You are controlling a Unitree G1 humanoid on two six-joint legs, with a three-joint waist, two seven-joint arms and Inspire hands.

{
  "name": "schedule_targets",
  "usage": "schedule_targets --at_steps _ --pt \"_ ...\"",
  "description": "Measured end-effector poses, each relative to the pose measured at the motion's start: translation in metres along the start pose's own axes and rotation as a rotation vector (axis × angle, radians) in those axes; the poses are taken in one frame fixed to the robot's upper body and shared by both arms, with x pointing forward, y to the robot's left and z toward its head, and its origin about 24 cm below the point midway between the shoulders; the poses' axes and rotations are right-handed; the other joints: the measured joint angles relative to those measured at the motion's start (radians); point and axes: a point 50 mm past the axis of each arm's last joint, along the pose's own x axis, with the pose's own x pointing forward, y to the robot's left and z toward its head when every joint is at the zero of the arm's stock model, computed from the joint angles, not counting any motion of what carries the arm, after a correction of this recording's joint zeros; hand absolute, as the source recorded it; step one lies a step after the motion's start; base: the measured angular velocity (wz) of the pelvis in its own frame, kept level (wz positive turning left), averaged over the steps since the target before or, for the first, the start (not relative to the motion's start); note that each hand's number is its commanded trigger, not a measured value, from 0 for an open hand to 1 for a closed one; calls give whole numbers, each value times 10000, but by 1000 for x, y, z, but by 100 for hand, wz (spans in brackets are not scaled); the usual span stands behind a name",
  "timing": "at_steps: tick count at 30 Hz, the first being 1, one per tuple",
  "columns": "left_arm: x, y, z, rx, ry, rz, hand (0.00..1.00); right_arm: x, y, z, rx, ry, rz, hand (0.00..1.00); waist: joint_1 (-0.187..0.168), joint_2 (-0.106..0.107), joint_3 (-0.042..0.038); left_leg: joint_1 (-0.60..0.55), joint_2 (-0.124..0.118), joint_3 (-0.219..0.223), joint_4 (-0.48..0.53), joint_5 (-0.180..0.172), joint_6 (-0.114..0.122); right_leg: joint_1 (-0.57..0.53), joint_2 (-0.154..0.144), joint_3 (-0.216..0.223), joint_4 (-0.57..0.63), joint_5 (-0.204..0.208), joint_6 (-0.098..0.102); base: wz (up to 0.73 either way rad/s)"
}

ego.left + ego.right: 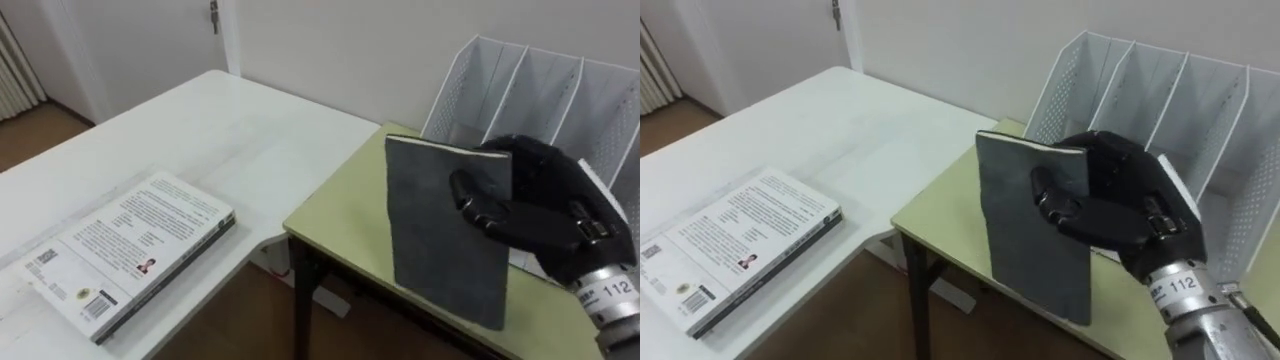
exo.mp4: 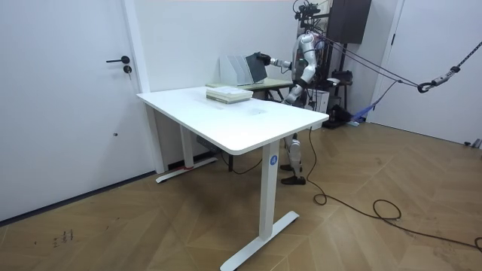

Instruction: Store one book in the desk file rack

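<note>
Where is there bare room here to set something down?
The white table is bare beyond the flat book, back to the wall. The green desk has a bare strip along its left edge. Crowded before the file rack, where the right hand holds the grey book.

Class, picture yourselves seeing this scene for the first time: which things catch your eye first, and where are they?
The black right hand grips a dark grey book upright above the green desk, just in front of the mesh rack. A second book lies flat on the white table to the left.
</note>
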Motion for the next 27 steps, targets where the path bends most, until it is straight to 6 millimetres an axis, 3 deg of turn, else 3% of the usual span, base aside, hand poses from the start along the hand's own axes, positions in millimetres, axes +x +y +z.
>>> schedule_targets --at_steps 7,14,19,26,27 --pt "-4 6 -18 -489 458 736 0 1 -11 18 -582 -1059 -1827 100 -5 -78 -32 -52 -7 5 -44 -7 -8 22 46 -17 -123 23 -15 0" --pt "-4 8 -30 -1168 515 1461 0 6 -15 43 -2615 -2492 -4016 100 15 23 -98 -243 26 14 -66 -26 -44 -171 117 31 -139 63 -30 -1" --pt "-6 11 -41 -1394 983 1696 0 4 -15 59 -2647 -3717 -5217 100 33 28 -95 -196 34 31 -41 -24 -44 -170 118 -13 -24 62 -29 -3" --pt "-5 11 -43 -1529 1026 1847 0 5 -16 69 -2999 -4542 -6398 100 180 -186 -15 -221 26 34 7 -34 -51 -191 108 -25 -93 53 -35 0" --pt "-5 11 -42 -1559 1008 1870 0 5 -16 69 -3061 -4593 -6506 100 184 -232 -65 -226 25 -22 17 -36 -51 -171 116 -35 -154 62 -34 5"
